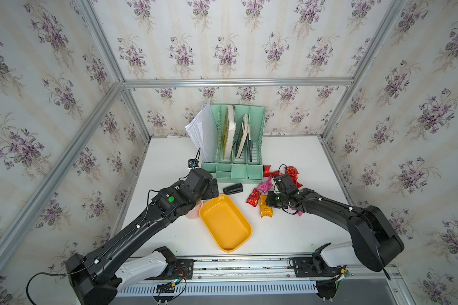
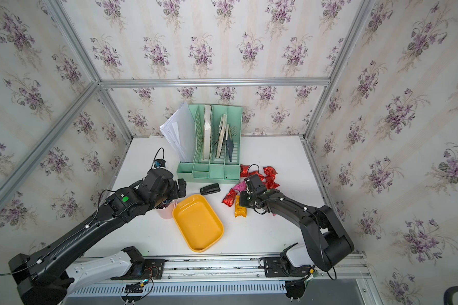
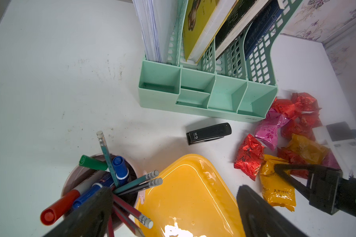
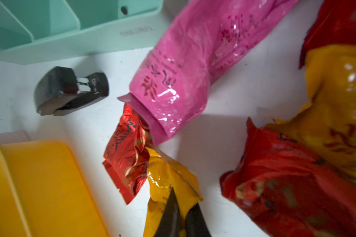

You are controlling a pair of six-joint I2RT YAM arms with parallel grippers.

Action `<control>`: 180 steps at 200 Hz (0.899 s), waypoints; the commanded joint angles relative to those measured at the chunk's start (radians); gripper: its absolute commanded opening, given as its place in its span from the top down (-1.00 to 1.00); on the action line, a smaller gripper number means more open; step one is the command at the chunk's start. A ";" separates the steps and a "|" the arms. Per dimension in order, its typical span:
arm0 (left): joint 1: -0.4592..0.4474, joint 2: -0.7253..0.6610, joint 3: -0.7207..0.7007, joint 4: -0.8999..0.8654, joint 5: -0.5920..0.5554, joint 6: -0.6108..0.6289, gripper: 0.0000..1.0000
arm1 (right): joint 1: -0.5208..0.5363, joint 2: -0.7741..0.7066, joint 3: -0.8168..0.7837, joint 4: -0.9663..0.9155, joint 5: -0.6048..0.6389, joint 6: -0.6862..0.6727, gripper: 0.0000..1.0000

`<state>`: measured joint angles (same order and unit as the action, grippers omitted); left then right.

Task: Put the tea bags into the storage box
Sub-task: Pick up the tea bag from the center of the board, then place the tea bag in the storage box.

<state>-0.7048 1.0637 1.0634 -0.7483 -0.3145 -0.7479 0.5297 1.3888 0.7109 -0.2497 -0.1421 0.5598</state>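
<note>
One yellow tea bag [image 1: 266, 211] clamped in my right gripper [image 1: 265, 202], top view, beside tray [image 1: 224, 224]; other tea bags [image 1: 292, 173] past it. Left wrist: my left gripper [image 3: 174, 189] spread above tray, empty. Right wrist: pinch looks end-only; lift high, clear tray rim.

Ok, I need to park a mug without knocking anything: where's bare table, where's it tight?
Bare table: between the storage box and the right arm, and between the left wall and the file organizer. Crowded: tea bags, stapler and right gripper bunch at the organizer's right end; the pen cup crowds the box.
</note>
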 commanded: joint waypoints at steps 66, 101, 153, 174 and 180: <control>0.018 -0.046 -0.013 -0.043 -0.144 -0.028 -0.97 | 0.258 -0.032 0.186 0.001 -0.140 -0.169 1.00; 0.078 -0.094 -0.016 -0.069 -0.116 0.001 -0.98 | 0.377 0.143 0.295 0.069 -0.167 -0.192 1.00; 0.150 -0.198 -0.085 -0.115 -0.066 0.030 -0.98 | 0.464 0.418 0.473 0.071 -0.215 -0.236 1.00; 0.176 -0.228 -0.107 -0.125 -0.050 0.028 -0.98 | 0.492 0.511 0.552 0.053 -0.225 -0.246 1.00; 0.180 -0.233 -0.111 -0.127 -0.051 0.031 -0.98 | 0.499 0.534 0.574 0.048 -0.228 -0.247 1.00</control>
<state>-0.5400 0.8536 0.9657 -0.8494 -0.3878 -0.7341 1.0069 1.8534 1.2201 -0.1844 -0.3424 0.3397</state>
